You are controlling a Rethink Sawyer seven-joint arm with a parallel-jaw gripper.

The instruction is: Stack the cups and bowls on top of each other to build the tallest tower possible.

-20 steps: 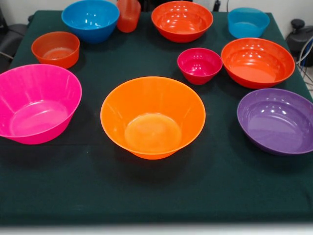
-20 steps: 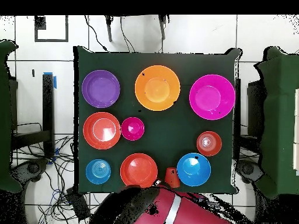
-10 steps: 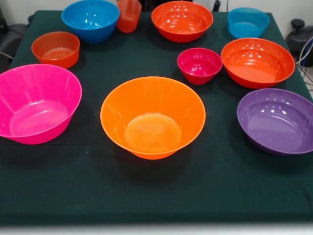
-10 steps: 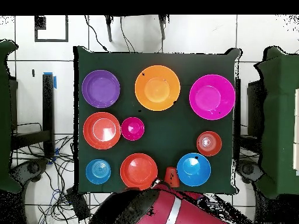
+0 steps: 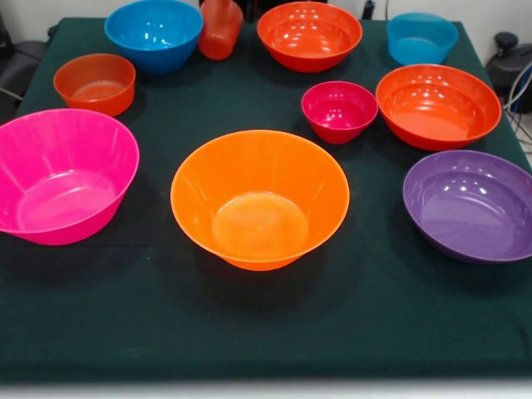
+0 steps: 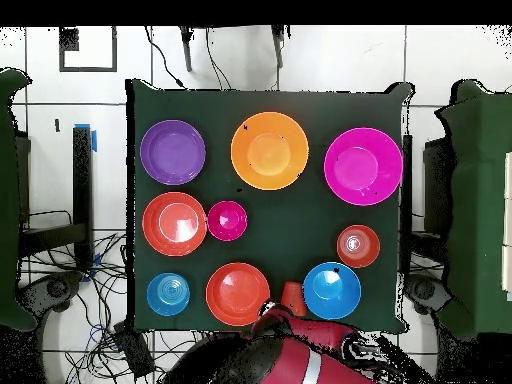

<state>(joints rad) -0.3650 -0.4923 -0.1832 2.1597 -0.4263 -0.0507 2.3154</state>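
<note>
In the front view, going from the left edge, the large pink bowl (image 5: 65, 176) sits alone on the green-covered desk (image 5: 266, 324) at mid-left. Above it stands the small orange bowl (image 5: 95, 83), and to its upper right the blue bowl (image 5: 154, 33) at the top of the frame. Just right of the blue bowl, at the top edge, is the orange-red cup (image 5: 220, 27), tilted with its top leaning right. It is partly cut off by the frame. At the centre stands the large yellow-orange bowl (image 5: 259, 198), empty, with nothing stacked in it. Upper right of it is the small magenta bowl (image 5: 339, 110), and above that, at top centre, an orange-red bowl (image 5: 309, 35). Further right, a second orange-red bowl (image 5: 438, 105) lies near the magenta one. A light blue bowl (image 5: 421, 37) is in the upper right corner and the purple bowl (image 5: 471, 204) at mid-right. Not all bowls stand apart from one another: the small magenta one touches the orange-red bowl beside it.

In the overhead view, the red arm (image 6: 290, 360) fills the bottom centre, its end right by the cup (image 6: 292, 297). The fingers are hidden there, so I cannot tell whether they are spread or pressed together.
</note>
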